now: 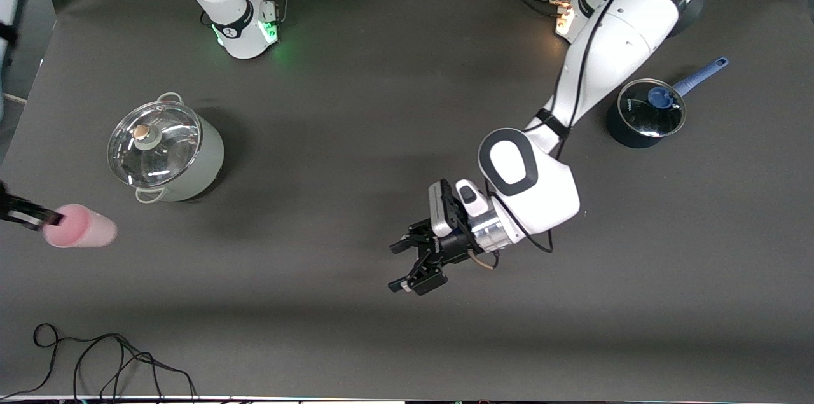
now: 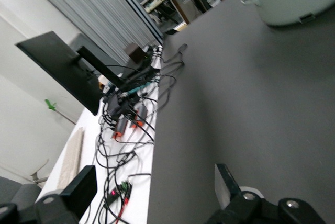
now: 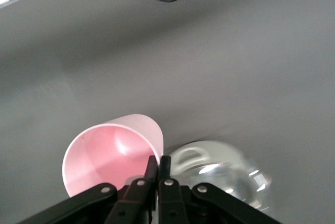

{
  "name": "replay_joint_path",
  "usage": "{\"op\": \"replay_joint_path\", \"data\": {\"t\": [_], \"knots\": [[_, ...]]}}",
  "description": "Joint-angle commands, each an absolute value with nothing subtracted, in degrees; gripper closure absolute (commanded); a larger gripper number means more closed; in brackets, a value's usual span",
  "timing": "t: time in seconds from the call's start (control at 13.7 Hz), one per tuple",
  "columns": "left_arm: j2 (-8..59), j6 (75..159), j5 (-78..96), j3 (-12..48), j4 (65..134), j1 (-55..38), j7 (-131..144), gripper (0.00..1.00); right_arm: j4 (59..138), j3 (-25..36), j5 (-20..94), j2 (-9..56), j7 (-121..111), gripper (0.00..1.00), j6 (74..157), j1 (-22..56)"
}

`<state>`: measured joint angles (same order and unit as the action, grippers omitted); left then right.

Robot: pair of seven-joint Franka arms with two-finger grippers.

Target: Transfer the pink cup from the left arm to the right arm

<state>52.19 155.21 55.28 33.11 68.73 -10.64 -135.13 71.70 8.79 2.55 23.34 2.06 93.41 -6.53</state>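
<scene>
Pink plastic cup, light, thin-walled and likely slick, hangs pinched at its rim in the right tool above the counter at the right arm's end, near the steel pot. The rim looks the safest hold. Left tool hovers spread and empty mid-counter. The right arm itself is mostly cut off.

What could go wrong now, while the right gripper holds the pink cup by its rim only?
1. The right gripper pinches only a thin part of the pink cup rim, so the cup may slip or twist.
2. The cup hangs close to the steel pot, so a swing toward it might knock the glass lid.
3. The left gripper is open over the mid-table; its arm could cross the cup's path if both move.
</scene>
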Motion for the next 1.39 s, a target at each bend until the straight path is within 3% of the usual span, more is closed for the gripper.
{"op": "replay_joint_path", "data": {"t": [0.0,0.22,0.51,0.88,1.31], "knots": [[48.08,149.35,50.91,27.44,72.95,-10.63,-131.16,0.00,70.66,8.35,3.52,24.08,-12.80,1.00,93.77,-8.52],[44.40,137.85,35.13,24.26,72.77,-10.20,-114.32,0.00,72.94,8.17,3.51,24.87,-14.77,1.00,99.03,-8.00],[38.51,120.90,19.90,20.32,72.77,-10.63,-93.83,0.00,75.23,7.56,3.95,32.68,-16.51,1.00,109.40,-6.33],[31.74,101.37,-0.49,20.04,71.99,-11.95,-62.46,0.00,75.50,7.56,7.47,39.89,-17.40,1.00,115.30,-5.19],[27.60,83.34,-5.01,16.00,67.15,-11.34,-36.44,0.00,75.50,7.47,7.47,45.34,-17.40,1.00,119.78,-5.19]]}}
